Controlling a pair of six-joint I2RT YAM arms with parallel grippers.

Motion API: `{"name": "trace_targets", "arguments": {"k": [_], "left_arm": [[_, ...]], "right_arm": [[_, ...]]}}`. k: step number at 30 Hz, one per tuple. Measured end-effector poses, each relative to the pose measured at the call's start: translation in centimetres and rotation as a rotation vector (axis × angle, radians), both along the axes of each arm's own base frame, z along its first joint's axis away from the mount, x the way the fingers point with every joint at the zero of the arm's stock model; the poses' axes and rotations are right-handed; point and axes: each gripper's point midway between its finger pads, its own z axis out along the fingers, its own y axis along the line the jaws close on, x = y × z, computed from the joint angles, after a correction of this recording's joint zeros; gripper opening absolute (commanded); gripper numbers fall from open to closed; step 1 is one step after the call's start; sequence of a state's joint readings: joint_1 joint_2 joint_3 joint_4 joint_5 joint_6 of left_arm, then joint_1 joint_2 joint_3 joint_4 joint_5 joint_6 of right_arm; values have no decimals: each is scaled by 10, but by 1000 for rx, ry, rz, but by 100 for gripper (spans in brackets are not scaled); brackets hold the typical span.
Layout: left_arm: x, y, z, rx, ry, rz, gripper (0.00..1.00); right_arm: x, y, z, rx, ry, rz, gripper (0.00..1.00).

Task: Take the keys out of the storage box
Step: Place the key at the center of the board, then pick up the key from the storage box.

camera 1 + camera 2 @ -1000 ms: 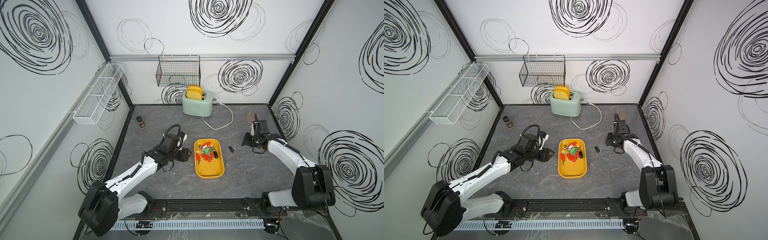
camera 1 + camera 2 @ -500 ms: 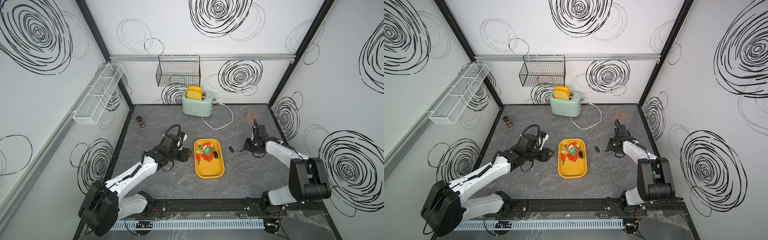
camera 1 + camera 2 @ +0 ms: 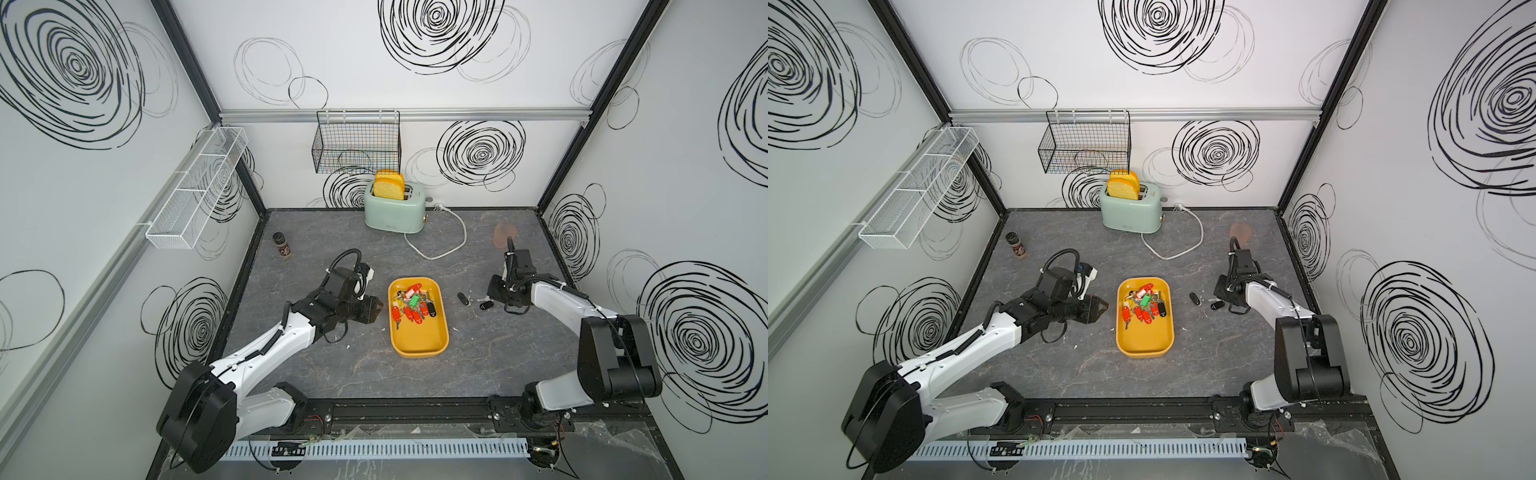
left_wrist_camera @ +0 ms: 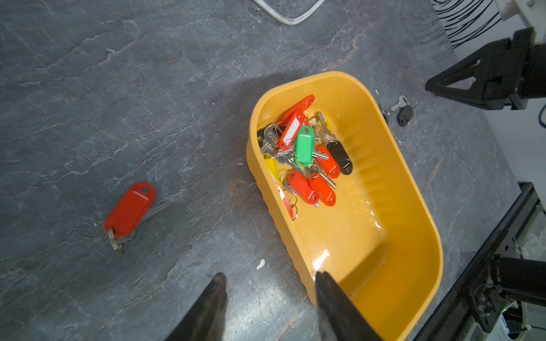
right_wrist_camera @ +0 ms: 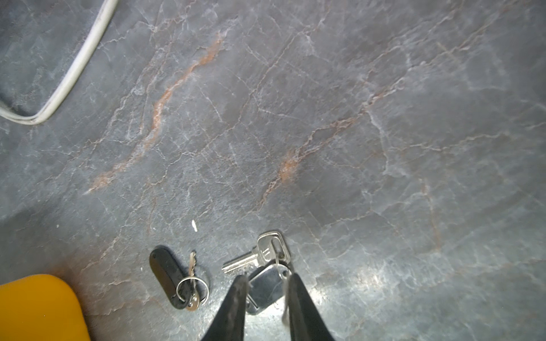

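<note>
The mustard-yellow storage box (image 3: 417,336) (image 3: 1144,338) (image 4: 384,206) sits mid-table, with several keys (image 3: 413,305) (image 3: 1144,307) (image 4: 304,153) on red, green, black and yellow tags piled at its far end. A red-tagged key (image 4: 130,209) lies on the table to its left. Two black-tagged keys (image 3: 462,298) (image 3: 485,305) lie to its right. My right gripper (image 3: 492,297) (image 5: 267,280) hangs low over the nearer black-tagged key (image 5: 266,283), jaws apart on either side of the tag. My left gripper (image 3: 376,311) (image 4: 269,283) is open and empty beside the box's left wall.
A mint toaster (image 3: 395,212) with toast stands at the back, its white cord (image 3: 453,245) looping forward. A spice jar (image 3: 282,245) stands at the back left. A black wire basket (image 3: 357,145) and a white mesh shelf (image 3: 199,191) hang on the walls.
My right arm came down to the table beside the first black-tagged key and its jaws parted, leaving a second black-tagged key on the table. The left arm has not moved.
</note>
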State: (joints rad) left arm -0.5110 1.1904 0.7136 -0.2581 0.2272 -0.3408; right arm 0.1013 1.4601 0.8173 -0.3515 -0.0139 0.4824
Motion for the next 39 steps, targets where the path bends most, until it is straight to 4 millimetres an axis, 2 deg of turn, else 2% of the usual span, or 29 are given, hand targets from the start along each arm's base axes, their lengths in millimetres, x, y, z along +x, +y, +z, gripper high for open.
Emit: {"name": "trace_targets", "arguments": {"k": [5,13,16,20,27,33,39], "left_arm": [[0,0,0,0,0,-1,52],[-2,-3,0,0,3,-7,47],[-6,-9,-2,6,9,-24,46],[-6,-27,0,23,12,-61,46],[0,-64,3,64,7,-107,46],[5,-89,-9,125,29,-105,49],[13,-103,-29,200,59,-66,49]], "right_arm": [[3,15,17,28,-42,43,27],[3,66,43,87,-106,206,25],[-1,81,46,104,-110,256,25],[-7,95,49,123,-113,303,25],[-9,103,56,143,-130,327,25],[-11,104,61,154,-145,334,25],[-12,104,59,155,-141,334,25]]}}
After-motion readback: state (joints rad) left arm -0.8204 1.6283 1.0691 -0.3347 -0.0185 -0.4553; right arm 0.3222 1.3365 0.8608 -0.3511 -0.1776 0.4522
